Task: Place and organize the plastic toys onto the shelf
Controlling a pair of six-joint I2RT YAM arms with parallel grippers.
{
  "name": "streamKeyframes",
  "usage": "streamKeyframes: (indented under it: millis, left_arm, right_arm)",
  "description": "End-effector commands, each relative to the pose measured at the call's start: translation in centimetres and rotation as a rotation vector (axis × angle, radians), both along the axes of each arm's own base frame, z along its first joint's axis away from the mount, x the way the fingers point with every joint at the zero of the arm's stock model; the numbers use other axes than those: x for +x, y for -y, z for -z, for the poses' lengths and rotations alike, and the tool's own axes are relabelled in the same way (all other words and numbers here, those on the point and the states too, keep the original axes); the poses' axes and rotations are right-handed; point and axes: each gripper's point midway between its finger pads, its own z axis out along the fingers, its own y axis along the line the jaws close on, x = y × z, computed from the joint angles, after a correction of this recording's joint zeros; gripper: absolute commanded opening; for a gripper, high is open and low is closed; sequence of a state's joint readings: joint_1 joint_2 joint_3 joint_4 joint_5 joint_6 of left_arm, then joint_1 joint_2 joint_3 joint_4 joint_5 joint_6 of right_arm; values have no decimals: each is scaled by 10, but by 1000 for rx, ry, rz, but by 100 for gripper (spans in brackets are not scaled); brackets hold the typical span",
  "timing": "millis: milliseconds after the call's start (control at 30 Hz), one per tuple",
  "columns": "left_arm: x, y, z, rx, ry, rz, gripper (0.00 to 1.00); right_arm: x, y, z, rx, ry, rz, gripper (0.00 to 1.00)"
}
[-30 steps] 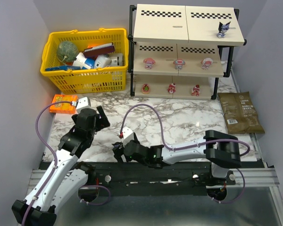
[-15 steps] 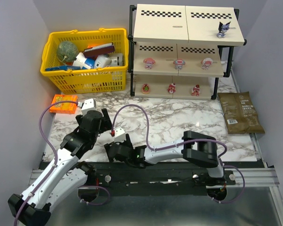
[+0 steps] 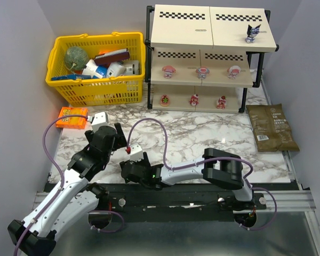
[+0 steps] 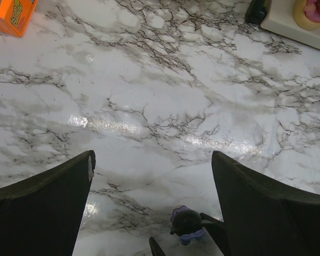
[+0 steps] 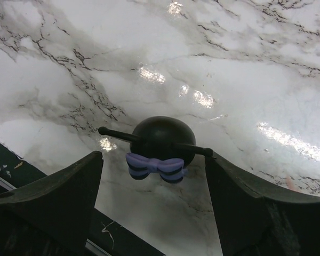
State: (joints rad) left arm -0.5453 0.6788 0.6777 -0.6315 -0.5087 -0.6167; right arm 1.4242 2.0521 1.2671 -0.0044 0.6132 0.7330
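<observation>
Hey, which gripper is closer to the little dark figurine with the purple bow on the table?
Right. The right gripper straddles the dark figurine, one finger on each side, not touching it. The left gripper is open, farther from the arm bases and off to the figurine's left.

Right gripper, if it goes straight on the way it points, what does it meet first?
The right gripper would likely meet the dark figurine with the purple bow, just ahead between its open jaws; beyond, only marble table.

White-and-black left arm [image 3: 69, 186], matching right arm [image 3: 224, 170], looping purple cables [image 3: 148, 119], black pincer fingers [image 4: 42, 208].
</observation>
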Motion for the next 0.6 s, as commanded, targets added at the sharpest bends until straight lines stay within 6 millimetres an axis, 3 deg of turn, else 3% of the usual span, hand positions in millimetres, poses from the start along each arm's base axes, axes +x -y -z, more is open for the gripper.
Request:
streamKeyframes:
  millis: [0, 233, 433, 533, 567]
  left_arm:
    - [-2, -7, 0, 14, 7, -40, 99]
    - [-3, -6, 0, 19, 6, -39, 99]
    - [-3, -6, 1, 25, 2, -40, 99]
    - [-3, -6, 0, 23, 4, -40, 99]
    - [-3, -6, 1, 24, 3, -40, 99]
  right_arm:
    - [11, 11, 19, -57, 1, 41, 81]
    - [16, 8, 23, -52, -26, 34, 64]
    - [18, 9, 17, -56, -11, 27, 40]
    - [22, 11, 2, -52, 13, 19, 30]
    - [27, 13, -11, -45, 26, 19, 26]
